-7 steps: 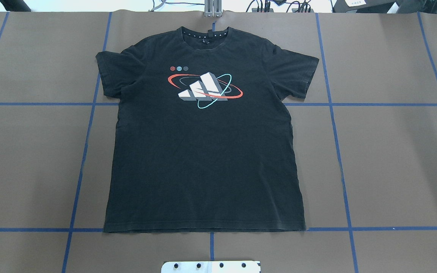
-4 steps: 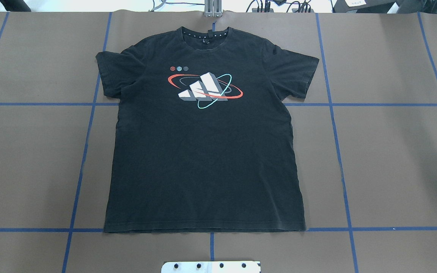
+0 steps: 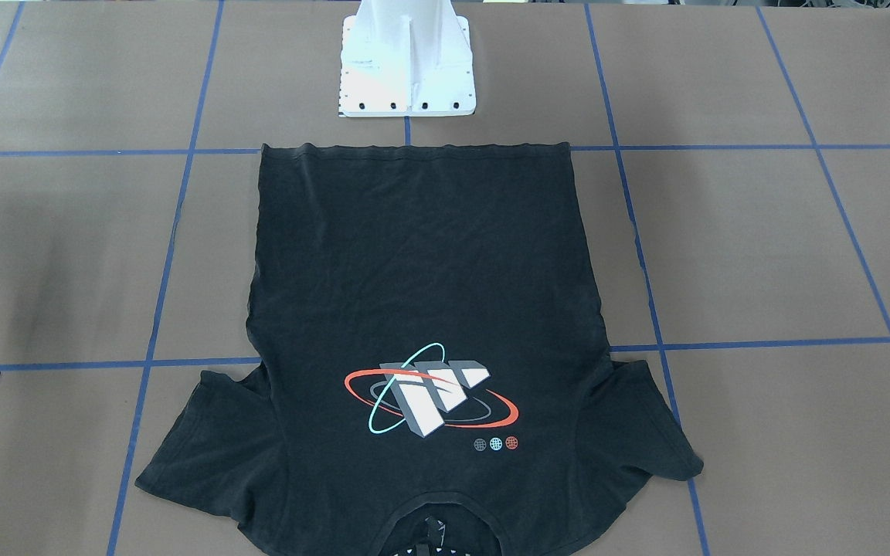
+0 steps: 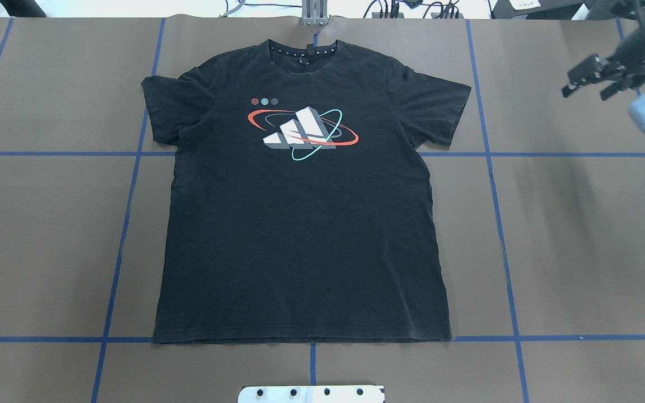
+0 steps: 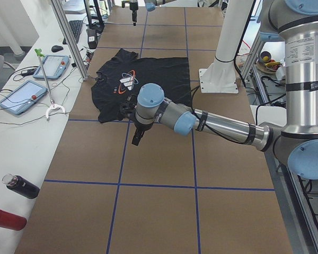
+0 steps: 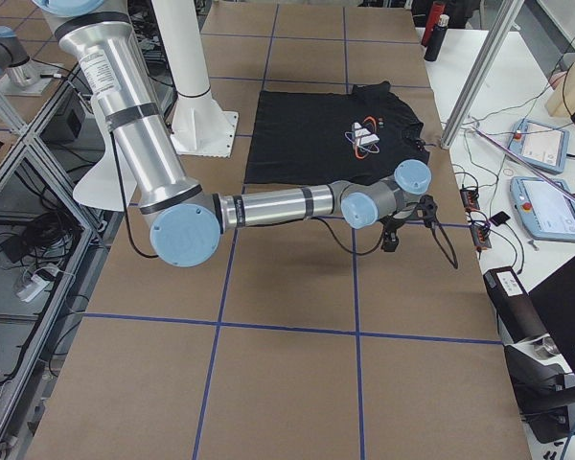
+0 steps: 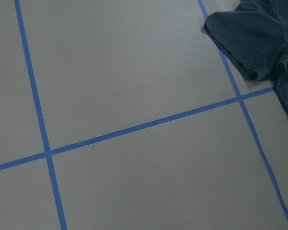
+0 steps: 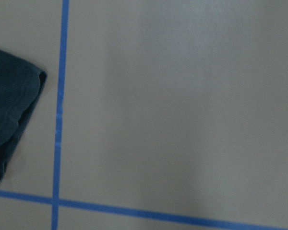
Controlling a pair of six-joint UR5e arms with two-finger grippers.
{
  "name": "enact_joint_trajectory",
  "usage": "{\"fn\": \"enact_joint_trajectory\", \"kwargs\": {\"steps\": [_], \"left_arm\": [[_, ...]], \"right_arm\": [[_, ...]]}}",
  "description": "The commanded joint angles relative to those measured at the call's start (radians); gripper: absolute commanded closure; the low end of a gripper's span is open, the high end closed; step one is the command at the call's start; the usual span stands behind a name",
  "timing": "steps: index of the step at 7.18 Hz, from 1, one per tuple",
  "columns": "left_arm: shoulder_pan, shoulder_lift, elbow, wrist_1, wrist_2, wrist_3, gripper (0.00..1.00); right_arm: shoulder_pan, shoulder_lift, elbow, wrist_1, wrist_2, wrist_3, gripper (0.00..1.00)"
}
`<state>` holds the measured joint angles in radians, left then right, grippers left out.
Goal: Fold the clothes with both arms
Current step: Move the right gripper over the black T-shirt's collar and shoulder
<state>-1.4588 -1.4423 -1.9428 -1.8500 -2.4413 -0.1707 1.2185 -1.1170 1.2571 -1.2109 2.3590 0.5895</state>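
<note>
The right claw (image 4: 585, 91) is seen with its fingers spread wide, holding nothing, hung above bare desk (image 4: 580, 235) well to the outside of the right sleeve (image 4: 437, 109). The left claw (image 5: 135, 135) is caught only at the edge of the front-facing view and from the side, but it is wide open. It is poised high and well away from the left sleeve (image 7: 254, 43) and apart from the cloth.

The step in hand is judged to be the approach to a first grasp. It would be done well if both claws were brought down at matching points on either side, if both layers of cloth were pinched, and if the two lifts were kept level so that no slack or twist is pulled into the body.

The T-shirt (image 4: 300, 240) is laid flat, print up, in the middle of the desk and is not yet folded. Its long axis is run straight away from the white pedestal (image 3: 406, 69), with the hem (image 4: 300, 336) turned toward the robot, the collar (image 4: 303, 49) pointed at the far edge, and the sleeves spread to either side.
</note>
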Motion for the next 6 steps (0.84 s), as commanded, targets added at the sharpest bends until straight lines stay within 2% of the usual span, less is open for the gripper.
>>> {"fn": "enact_joint_trajectory", "kwargs": {"steps": [1, 2, 3, 5, 6], "left_arm": [[0.000, -0.001, -0.015, 0.000, 0.007, -0.006, 0.00], [0.000, -0.001, -0.021, 0.000, 0.010, -0.006, 0.00], [0.000, -0.001, -0.024, 0.000, 0.010, -0.006, 0.00], [0.000, -0.001, -0.028, 0.000, 0.010, -0.007, 0.00], [0.000, -0.001, -0.028, 0.000, 0.008, -0.006, 0.00]], "right_arm": [[-0.147, 0.124, -0.112, 0.200, -0.243, 0.398, 0.06], [-0.183, 0.155, -0.181, 0.315, -0.321, 0.523, 0.10], [-0.226, 0.179, -0.226, 0.371, -0.393, 0.541, 0.11], [-0.247, 0.206, -0.267, 0.393, -0.498, 0.544, 0.13], [-0.261, 0.206, -0.275, 0.424, -0.529, 0.546, 0.21]]}}
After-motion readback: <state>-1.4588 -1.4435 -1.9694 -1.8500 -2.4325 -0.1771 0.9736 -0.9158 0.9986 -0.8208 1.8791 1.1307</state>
